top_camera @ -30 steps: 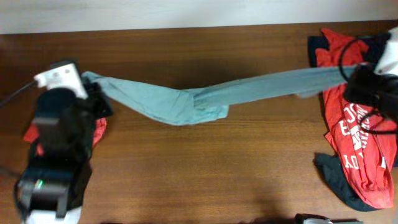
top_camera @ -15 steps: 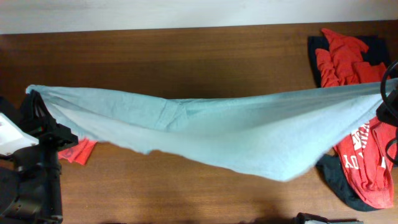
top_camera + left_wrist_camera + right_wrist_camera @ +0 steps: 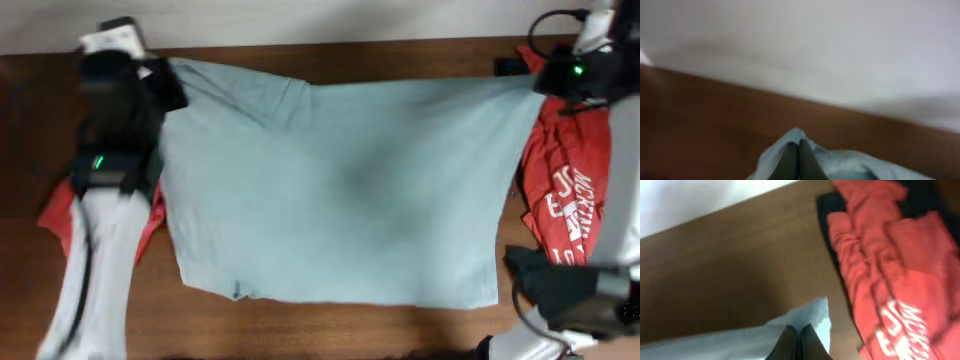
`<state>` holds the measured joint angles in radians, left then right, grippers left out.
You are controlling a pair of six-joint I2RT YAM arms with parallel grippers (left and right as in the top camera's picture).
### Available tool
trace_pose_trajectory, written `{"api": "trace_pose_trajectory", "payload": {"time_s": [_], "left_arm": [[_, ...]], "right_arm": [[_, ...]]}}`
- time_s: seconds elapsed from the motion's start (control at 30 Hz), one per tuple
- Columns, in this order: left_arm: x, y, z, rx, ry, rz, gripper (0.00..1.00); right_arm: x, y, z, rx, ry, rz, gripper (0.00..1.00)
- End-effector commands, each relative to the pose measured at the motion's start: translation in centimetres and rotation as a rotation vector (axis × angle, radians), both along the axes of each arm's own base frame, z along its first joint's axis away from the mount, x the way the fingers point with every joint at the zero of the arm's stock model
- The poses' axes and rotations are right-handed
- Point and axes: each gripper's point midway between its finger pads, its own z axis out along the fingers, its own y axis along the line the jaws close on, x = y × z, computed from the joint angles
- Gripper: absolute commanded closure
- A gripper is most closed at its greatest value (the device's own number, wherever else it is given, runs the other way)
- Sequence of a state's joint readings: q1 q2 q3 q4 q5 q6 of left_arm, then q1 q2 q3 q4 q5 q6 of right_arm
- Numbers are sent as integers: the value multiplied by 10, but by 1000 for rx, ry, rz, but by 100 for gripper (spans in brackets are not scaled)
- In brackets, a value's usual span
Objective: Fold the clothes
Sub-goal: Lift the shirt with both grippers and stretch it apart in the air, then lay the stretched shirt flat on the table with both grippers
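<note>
- In the half-second since the earlier frame, the pale grey-blue T-shirt (image 3: 330, 190) has gone from a sagging band hanging between the two arms to a sheet held spread out above the table (image 3: 400, 60). Both grippers have moved toward 12 o'clock.
- The shirt forms a broad, roughly rectangular sheet across the centre of the overhead view. Its cloth is soft, matte and mostly smooth.
- A diagonal crease and a folded flap sit near 11 o'clock, and the lower hem toward 6 o'clock runs slightly uneven.
- The left gripper (image 3: 163, 85), at 10 o'clock, has its dark fingers pressed together on the shirt's far-left corner. Its wrist camera shows pale cloth bunched around the closed tips.
- The right gripper (image 3: 535, 82), at 2 o'clock, pinches the far-right corner the same way. A small peak of fabric rises around its tips in the wrist view.
- A red garment with white lettering (image 3: 565, 190) lies crumpled in deep folds at 3 o'clock, meeting the shirt's right edge.
- A dark navy garment (image 3: 826, 215) shows beneath that red one in the right wrist view.
- A plain red garment (image 3: 52, 212) peeks out from under the left arm at 8 o'clock.
- The table is dark brown wood with a fine lengthwise grain and a low sheen.
- A pale wall (image 3: 300, 20) runs along its far edge at 12 o'clock.
</note>
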<state>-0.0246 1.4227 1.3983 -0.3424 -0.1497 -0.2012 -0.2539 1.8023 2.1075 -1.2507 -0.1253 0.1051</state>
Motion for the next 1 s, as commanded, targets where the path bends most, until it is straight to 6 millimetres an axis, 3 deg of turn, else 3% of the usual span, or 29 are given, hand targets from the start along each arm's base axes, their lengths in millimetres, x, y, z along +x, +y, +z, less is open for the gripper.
{"api": "trace_pose_trajectory", "payload": {"time_s": [0.0, 0.07, 0.1, 0.13, 0.17, 0.2, 0.27, 0.33, 0.4, 0.5, 0.63, 0.77, 0.9, 0.97], "left_arm": [[47, -7, 12, 65, -11, -77, 99], [52, -7, 48, 103, -66, -87, 99], [49, -7, 82, 127, -121, -91, 100], [47, -7, 92, 133, -136, -91, 99], [37, -6, 134, 168, -205, -95, 99], [29, -6, 155, 180, -235, -94, 99], [12, -6, 183, 182, -260, -93, 99], [-6, -7, 185, 178, -201, -105, 100], [-15, -22, 140, 141, -20, -204, 99], [-21, -33, 90, 99, 164, -273, 99], [-36, -34, -22, 29, 600, -283, 100], [-45, -33, -98, 3, 886, -296, 99], [-50, -33, -153, -20, 1070, -301, 100], [-55, -33, -170, -28, 1130, -301, 99]], "right_arm": [[23, 13, 27, 94, -138, 53, 96], [25, 13, 65, 73, -234, 48, 96], [22, 12, 91, 50, -292, 47, 96], [20, 12, 101, 41, -315, 47, 96], [12, 14, 127, 22, -370, 49, 96], [6, 15, 140, 13, -396, 52, 96], [-7, 19, 153, 9, -407, 52, 96], [-19, 18, 143, 8, -345, 34, 96], [-34, 14, 108, -3, -186, 14, 96], [-45, 10, 77, -20, -41, 23, 96], [-52, 9, 22, 2, 177, 51, 96], [-59, 11, -36, 42, 354, 81, 96], [-65, 12, -93, 78, 483, 95, 96], [-73, 14, -121, 99, 549, 100, 96]]}}
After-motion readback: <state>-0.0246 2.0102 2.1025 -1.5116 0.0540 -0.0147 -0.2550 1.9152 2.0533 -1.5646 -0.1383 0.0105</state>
